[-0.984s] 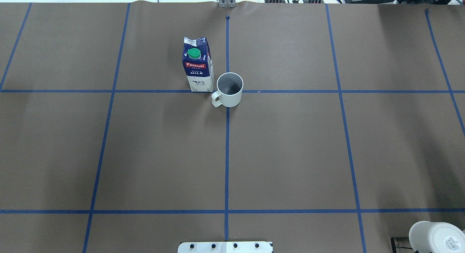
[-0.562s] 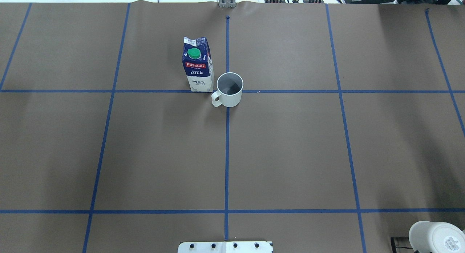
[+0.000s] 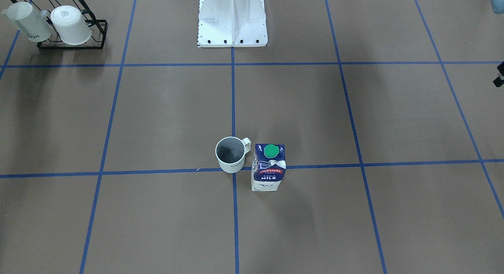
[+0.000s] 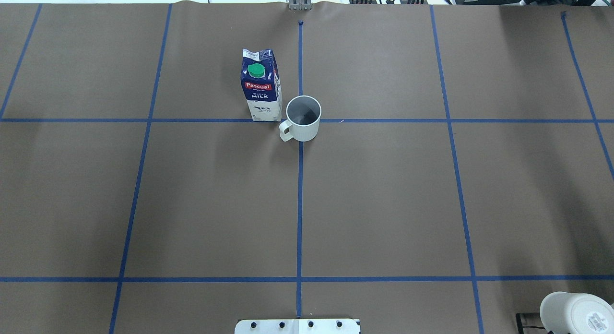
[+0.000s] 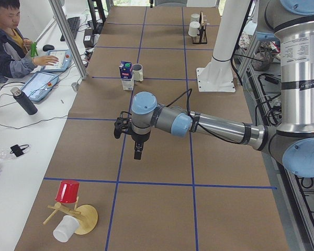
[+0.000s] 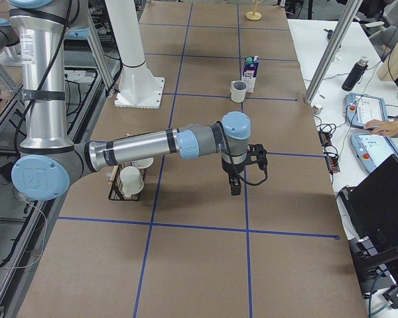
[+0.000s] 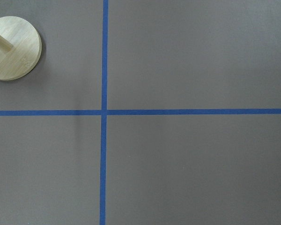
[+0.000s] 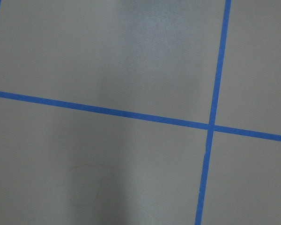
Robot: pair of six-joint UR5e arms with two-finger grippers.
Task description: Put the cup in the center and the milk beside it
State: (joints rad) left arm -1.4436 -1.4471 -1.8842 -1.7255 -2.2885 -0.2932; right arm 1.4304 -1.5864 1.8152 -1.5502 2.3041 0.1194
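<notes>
The cup [image 4: 303, 118], a white handled mug with a dark grey inside, stands upright on the crossing of two blue tape lines in the middle of the brown surface and covers that crossing; it also shows in the front view [image 3: 231, 154]. The milk [image 4: 261, 84], a blue and white carton with a green cap, stands upright close beside it [image 3: 269, 167]. My left gripper [image 5: 138, 151] hangs over the table far from both. My right gripper [image 6: 235, 185] does too. Both are wide open. Neither wrist view shows fingers.
A black rack [image 3: 71, 43] holding white mugs stands near the white base plate [image 3: 232, 34]. A wooden mug tree with a red cup [image 5: 68, 191] stands at the table's left end; its round base [image 7: 14, 47] shows in the left wrist view. An operator [image 5: 8, 47] sits alongside.
</notes>
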